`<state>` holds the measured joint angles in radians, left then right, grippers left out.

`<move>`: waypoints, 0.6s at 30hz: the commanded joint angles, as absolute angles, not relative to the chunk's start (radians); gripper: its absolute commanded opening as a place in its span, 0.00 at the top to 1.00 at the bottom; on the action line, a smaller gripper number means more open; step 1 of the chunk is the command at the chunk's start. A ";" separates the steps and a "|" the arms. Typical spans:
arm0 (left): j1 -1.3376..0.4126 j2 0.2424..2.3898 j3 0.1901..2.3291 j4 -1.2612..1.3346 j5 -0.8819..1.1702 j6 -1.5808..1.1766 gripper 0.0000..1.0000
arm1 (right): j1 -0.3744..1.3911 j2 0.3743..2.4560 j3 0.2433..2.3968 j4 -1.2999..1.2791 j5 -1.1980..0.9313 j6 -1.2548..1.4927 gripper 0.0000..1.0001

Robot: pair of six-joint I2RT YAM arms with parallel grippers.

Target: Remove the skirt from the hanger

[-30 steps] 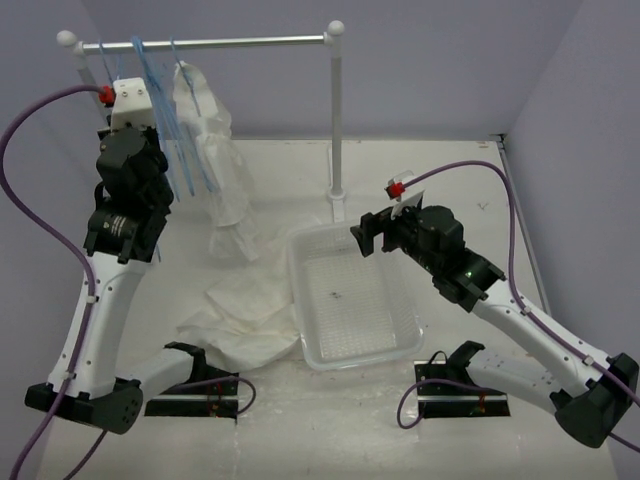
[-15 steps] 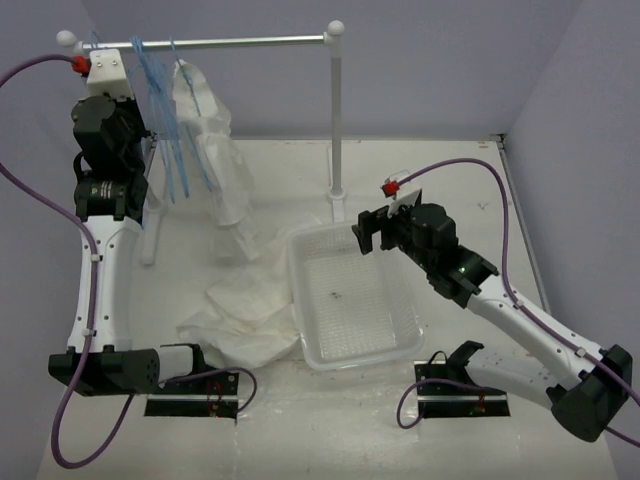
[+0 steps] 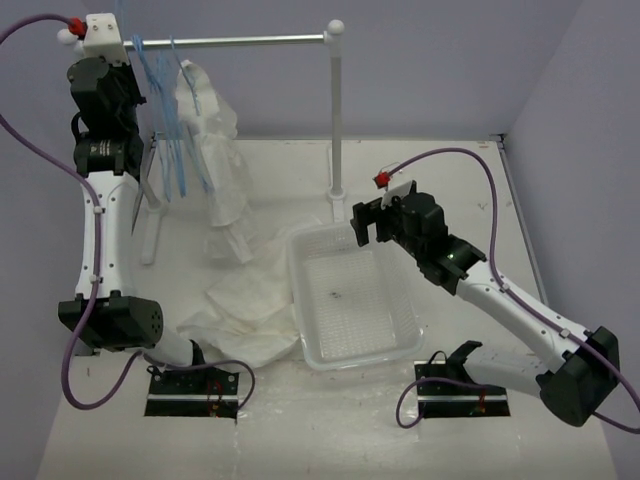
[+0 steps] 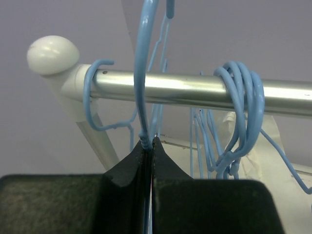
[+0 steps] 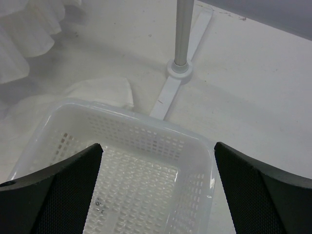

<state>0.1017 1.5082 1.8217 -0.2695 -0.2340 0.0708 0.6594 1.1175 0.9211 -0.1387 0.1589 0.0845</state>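
Observation:
The skirt (image 3: 245, 310), plain wrinkled white fabric, lies crumpled on the table left of the clear plastic basket (image 3: 305, 275); a corner of it shows in the right wrist view (image 5: 112, 92). My left gripper (image 3: 126, 64) is raised at the left end of the rack's rail (image 3: 250, 41). It is shut (image 4: 148, 142) on the neck of a blue hanger (image 4: 141, 73) whose hook rises above the rail (image 4: 195, 90). The held hanger carries no fabric that I can see. My right gripper (image 3: 365, 225) is open and empty (image 5: 158, 145) above the basket's far end (image 5: 146, 126).
A white ruffled garment (image 3: 215, 150) hangs on the rail among several blue hangers (image 3: 170, 130); their hooks show bunched on the rail (image 4: 241, 97). The rack's right post (image 3: 336, 120) and foot (image 5: 179, 68) stand just behind the basket.
My left arm has moved almost level to the rail's left end, carrying the blue hanger along. My right arm has shifted slightly forward and left over the basket.

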 commanded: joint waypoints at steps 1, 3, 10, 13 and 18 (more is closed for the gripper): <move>0.123 1.531 1.888 -0.258 -0.204 0.078 1.00 | 0.649 1.138 0.979 -0.098 0.167 0.061 0.01; 0.129 1.539 1.879 -0.273 -0.204 0.071 1.00 | 0.646 1.143 0.986 -0.097 0.166 0.057 0.01; 0.130 1.471 1.744 -0.259 -0.218 0.052 1.00 | 0.643 1.138 0.996 -0.098 0.153 0.044 0.01; 0.132 1.424 1.675 -0.247 -0.219 0.046 1.00 | 0.644 1.134 0.996 -0.100 0.146 0.044 0.01; 0.130 1.379 1.654 -0.287 -0.224 0.031 0.48 | 0.644 1.120 0.986 -0.100 0.132 0.054 0.01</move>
